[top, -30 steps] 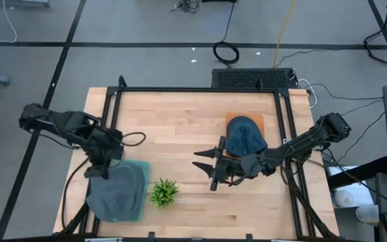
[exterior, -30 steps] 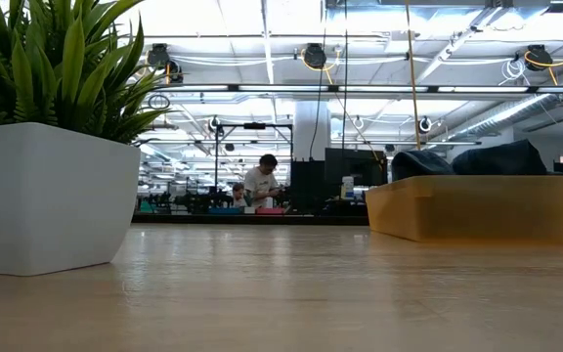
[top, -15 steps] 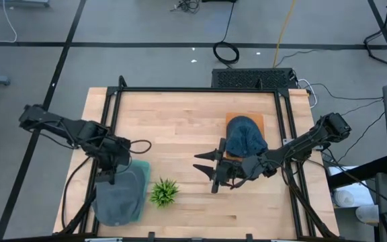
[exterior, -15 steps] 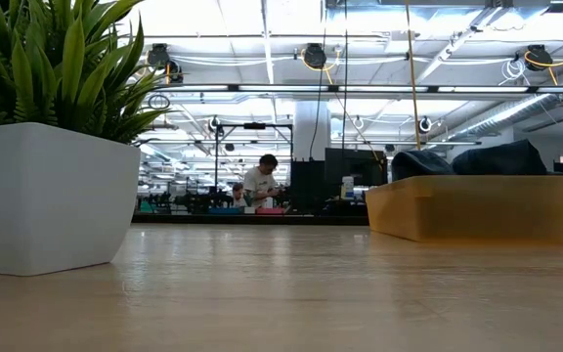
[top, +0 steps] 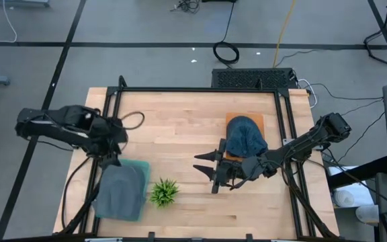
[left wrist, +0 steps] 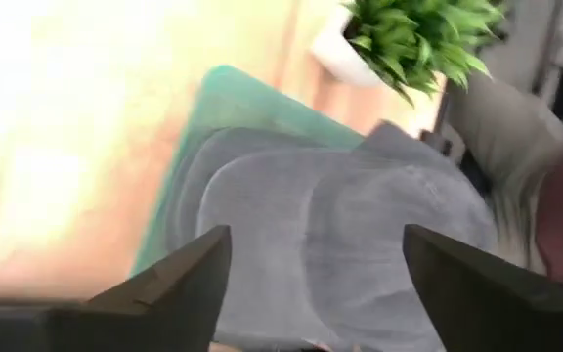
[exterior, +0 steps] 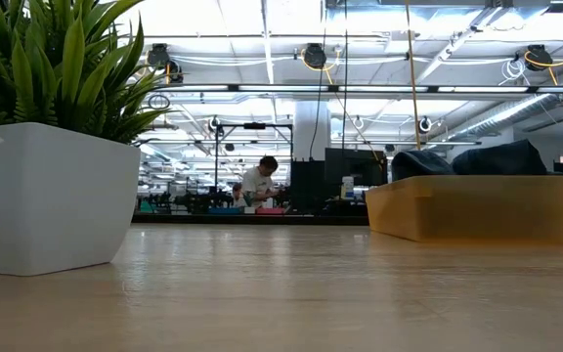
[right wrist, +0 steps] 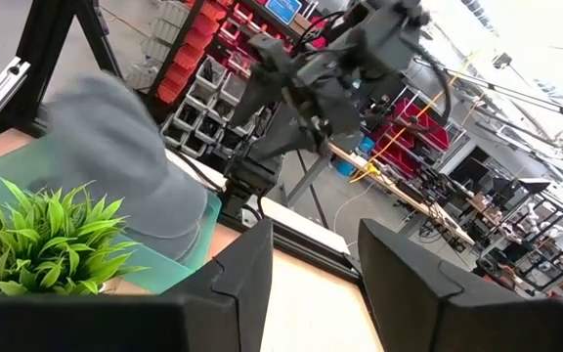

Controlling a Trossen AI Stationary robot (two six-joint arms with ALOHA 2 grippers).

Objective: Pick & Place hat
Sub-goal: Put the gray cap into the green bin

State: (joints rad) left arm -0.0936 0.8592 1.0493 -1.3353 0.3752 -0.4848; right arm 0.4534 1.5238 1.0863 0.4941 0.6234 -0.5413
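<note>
Light, pale-grained wood worktop [top: 180,128] within a black frame [top: 193,90]. Grey hat [top: 119,191] on a teal tray [top: 142,168]. Dark blue hat [top: 244,136] on an orange-tan tray [top: 255,119]. Green-leaved plant [top: 164,191] in a white pot [exterior: 47,196]. Both arms and each gripper, left [top: 108,161] and right [top: 207,166], black. Grey floor [top: 146,33].

Even overhead light fell on the desk [top: 187,121] in the high view, with only soft shadows. In the low view the ceiling lamps [exterior: 313,55] blew out to white and the near potted plant [exterior: 47,137] was soft. The left wrist view was motion-blurred, with glare washing out the wood.
</note>
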